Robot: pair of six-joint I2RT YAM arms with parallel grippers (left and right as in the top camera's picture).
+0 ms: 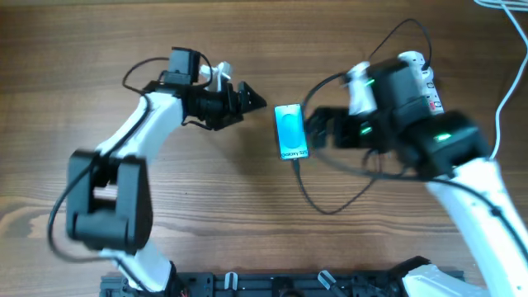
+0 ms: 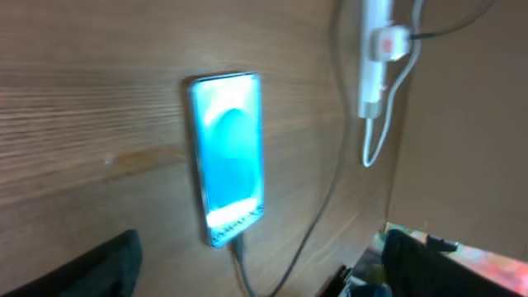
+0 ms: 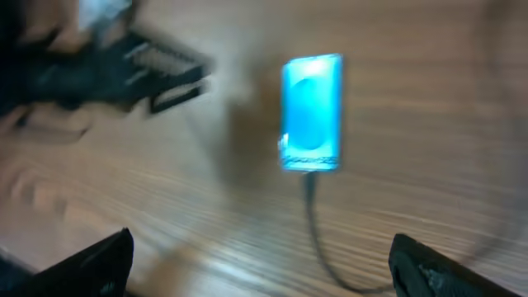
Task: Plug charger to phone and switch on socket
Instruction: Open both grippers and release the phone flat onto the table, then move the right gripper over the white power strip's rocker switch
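Phone flat, screen up, long axis fore-aft | charger in near end | left jaws apart | right jaws apart

Your table from overhead: warm brown wood, grain running side to side, evenly lit, shadows soft. A black rail lines its lower edge. Left wrist view shows a plain tan surface beyond, wall or floor unclear.

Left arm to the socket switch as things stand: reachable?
Probably not directly. The socket lies beyond the phone, and the right arm hangs over most of it in the overhead view. The left gripper would have to cross both.
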